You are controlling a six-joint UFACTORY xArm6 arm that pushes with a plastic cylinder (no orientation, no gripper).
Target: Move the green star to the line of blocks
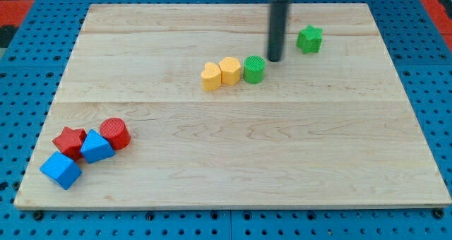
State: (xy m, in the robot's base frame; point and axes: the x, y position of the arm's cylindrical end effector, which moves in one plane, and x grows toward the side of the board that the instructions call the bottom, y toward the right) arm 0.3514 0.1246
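Observation:
The green star lies near the view's top right on the wooden board. A short line of blocks sits at the board's upper middle: a yellow heart, a yellow hexagon-like block and a green cylinder, touching side by side. My tip is at the end of the dark rod, between the green cylinder and the green star, just right of and above the cylinder, left of and below the star, touching neither.
At the view's lower left is a cluster: a red star, a red cylinder, a blue block and a blue cube. Blue pegboard surrounds the board.

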